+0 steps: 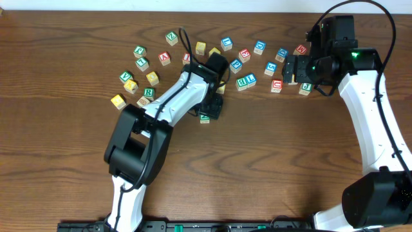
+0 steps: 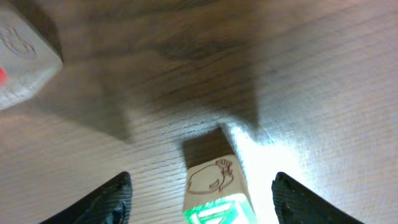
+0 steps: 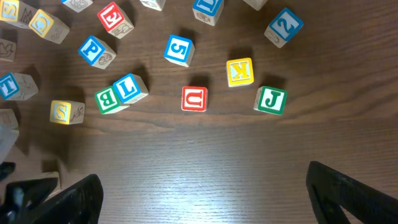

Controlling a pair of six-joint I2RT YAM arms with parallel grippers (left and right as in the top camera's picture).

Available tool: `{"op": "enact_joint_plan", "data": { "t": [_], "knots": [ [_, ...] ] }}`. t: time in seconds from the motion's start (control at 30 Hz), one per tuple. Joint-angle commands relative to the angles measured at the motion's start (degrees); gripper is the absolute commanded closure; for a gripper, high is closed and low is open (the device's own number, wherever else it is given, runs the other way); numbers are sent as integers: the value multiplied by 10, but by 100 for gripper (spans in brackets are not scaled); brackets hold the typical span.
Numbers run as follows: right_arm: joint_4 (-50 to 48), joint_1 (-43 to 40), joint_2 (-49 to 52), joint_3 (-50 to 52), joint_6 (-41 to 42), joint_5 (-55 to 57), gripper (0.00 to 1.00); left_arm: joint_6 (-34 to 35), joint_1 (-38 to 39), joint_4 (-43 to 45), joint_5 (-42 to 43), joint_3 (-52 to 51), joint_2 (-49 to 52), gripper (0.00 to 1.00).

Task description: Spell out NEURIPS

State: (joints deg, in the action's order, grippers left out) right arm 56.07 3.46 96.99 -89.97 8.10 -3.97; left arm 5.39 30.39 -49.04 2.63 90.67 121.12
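Wood table (image 1: 58, 161) — left gripper (image 2: 200, 186) parted around green-framed cube (image 2: 217, 202); light, hard — pinch flat sides; right gripper (image 3: 202, 177) gapes.

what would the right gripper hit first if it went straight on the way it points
Probably the bare table, which the right gripper points down at. First block in line: the red U block, though depth is unclear.

Both arms (image 1: 177, 96) are wearing white shells, black joints and looping black cables (image 1: 394, 29); the right hand (image 3: 199, 199) is showing black fingers (image 3: 348, 193).
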Motion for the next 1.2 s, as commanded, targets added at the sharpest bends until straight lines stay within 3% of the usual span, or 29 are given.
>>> {"op": "enact_joint_plan", "data": {
  "t": [0.0, 0.27, 0.47, 0.83, 1.0, 1.17],
  "knots": [
    [1, 3, -1, -10, 4, 6, 1, -187, -4, -2, -5, 20, -30, 28],
    [1, 3, -1, -10, 4, 6, 1, -374, -4, -23, 0, 8, -28, 28],
    [1, 3, -1, -10, 4, 6, 1, -461, -4, -24, 4, -15, -28, 28],
    [1, 3, -1, -10, 4, 6, 1, -508, -5, -16, 57, -37, -28, 29],
    [1, 3, -1, -10, 4, 6, 1, -508, -5, -3, 57, -43, -26, 43],
    [1, 3, -1, -10, 4, 6, 1, -507, -5, -3, 57, -44, -26, 50]
  ]
}}
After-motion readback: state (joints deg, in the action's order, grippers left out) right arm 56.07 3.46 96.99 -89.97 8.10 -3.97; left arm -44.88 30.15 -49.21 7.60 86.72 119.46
